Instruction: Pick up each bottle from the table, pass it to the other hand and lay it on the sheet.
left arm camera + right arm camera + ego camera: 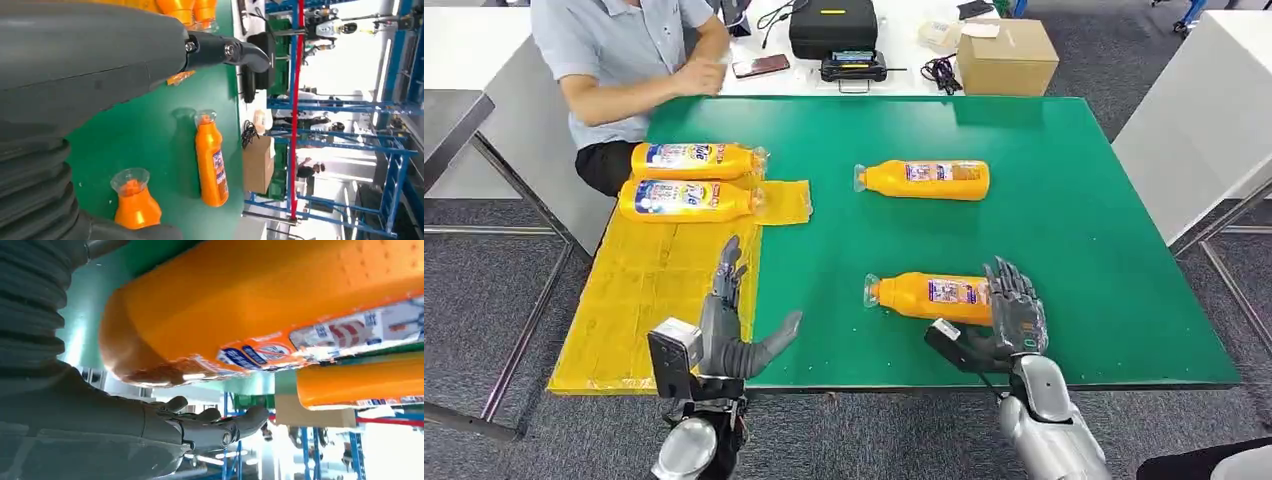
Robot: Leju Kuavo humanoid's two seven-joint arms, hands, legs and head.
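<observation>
The right robot hand [1016,305] sits at the base of the nearest bottle [929,297], which lies on its side on the green desk [1104,220], cap pointing toward the yellow sheet [654,290]. Its fingers are spread and released, not yet wrapped around the body. To do this well, it should close around the thick lower half, so the neck end stays free for the handover. The left robot hand [729,330] waits open over the sheet's edge, holding nothing. A second bottle [924,179] lies farther back, and two bottles [689,180] already rest on the sheet.
</observation>
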